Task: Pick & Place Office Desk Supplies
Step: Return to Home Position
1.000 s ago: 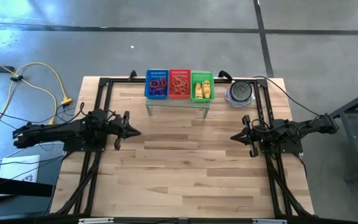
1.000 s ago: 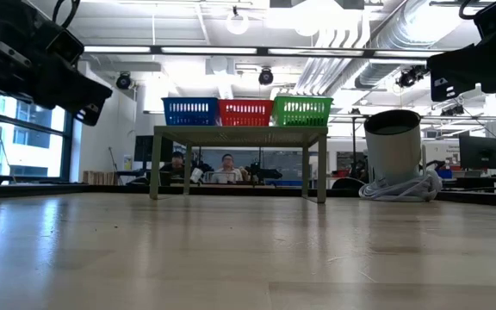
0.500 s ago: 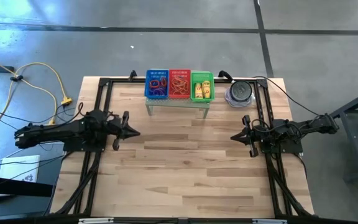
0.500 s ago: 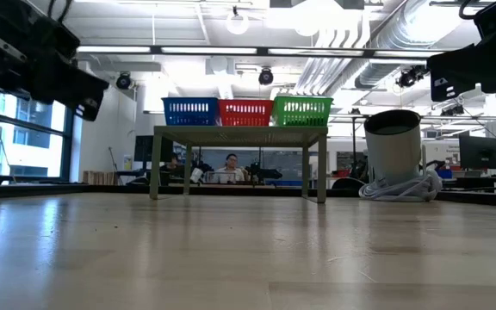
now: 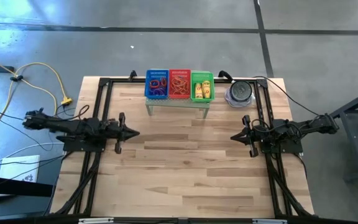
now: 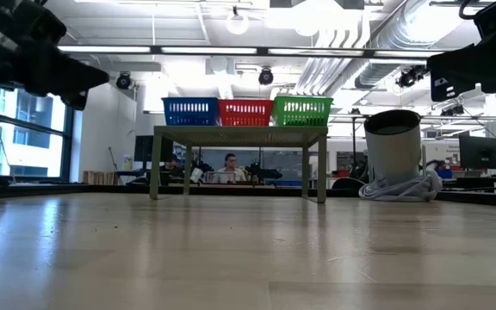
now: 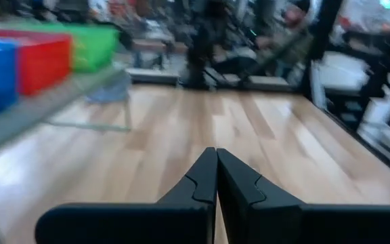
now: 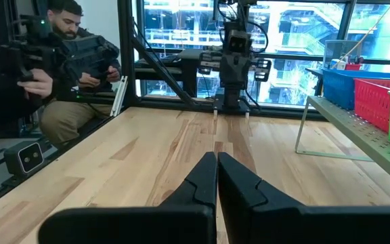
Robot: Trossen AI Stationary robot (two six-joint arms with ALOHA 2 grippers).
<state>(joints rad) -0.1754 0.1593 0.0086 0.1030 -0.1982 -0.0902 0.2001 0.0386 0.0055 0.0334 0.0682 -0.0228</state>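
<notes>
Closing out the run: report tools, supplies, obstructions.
Left tool shut, empty, at table's left side. Right tool shut, empty, at right side. Loops and yellow blocks in baskets on the stand. Path clear; grey canister beside stand.

Your table (image 5: 185, 168): pale wood planks, smooth, with a soft sheen in the low view.
Your blue basket (image 5: 156, 84), red basket (image 5: 179, 84) and green basket (image 5: 202, 86): plastic mesh, slight gloss.
The stand (image 6: 239, 132) under them: pale green perforated metal, matt paint.
Your left gripper (image 7: 216, 152) and right gripper (image 8: 217, 156): matt black fingers, smooth-faced, plastic by the look.
</notes>
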